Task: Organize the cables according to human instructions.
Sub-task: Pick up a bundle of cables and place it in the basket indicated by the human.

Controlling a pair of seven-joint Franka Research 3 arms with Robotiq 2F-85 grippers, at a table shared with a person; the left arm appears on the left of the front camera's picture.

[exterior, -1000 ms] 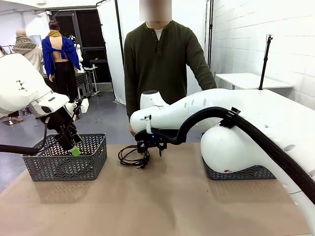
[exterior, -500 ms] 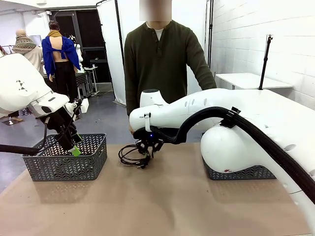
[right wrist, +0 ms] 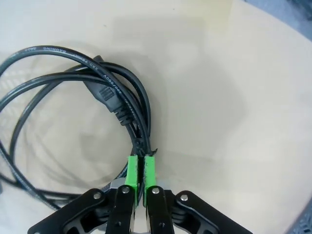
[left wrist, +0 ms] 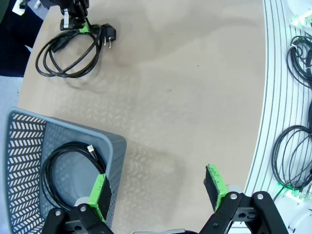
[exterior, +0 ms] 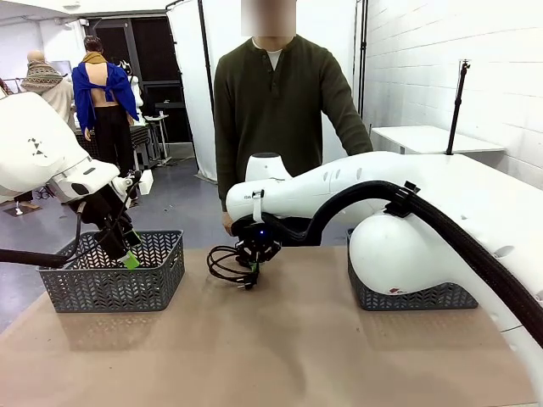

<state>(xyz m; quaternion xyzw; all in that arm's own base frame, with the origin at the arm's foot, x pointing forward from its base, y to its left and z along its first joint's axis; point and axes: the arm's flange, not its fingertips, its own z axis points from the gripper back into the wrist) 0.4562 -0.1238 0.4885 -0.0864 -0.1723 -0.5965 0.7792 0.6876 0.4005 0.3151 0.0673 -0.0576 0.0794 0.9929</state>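
Note:
A coiled black cable lies on the tan table in front of the person. My right gripper is at the coil's right edge. In the right wrist view its green pads are pressed together on the cable strands, beside a moulded plug. My left gripper hangs open over the left grey basket. The left wrist view has its fingers spread wide with nothing between them. Below them a second coiled cable rests inside that basket. The first cable lies further off.
Another grey basket stands at the right, partly hidden behind my right arm. The person stands at the table's far edge with hands low. Black cords hang by the ridged base at the table's near edge. Bare tabletop spreads toward the front.
My right gripper's fingers have come together on the cable coil, and the coil has shifted slightly. The left arm has stayed still.

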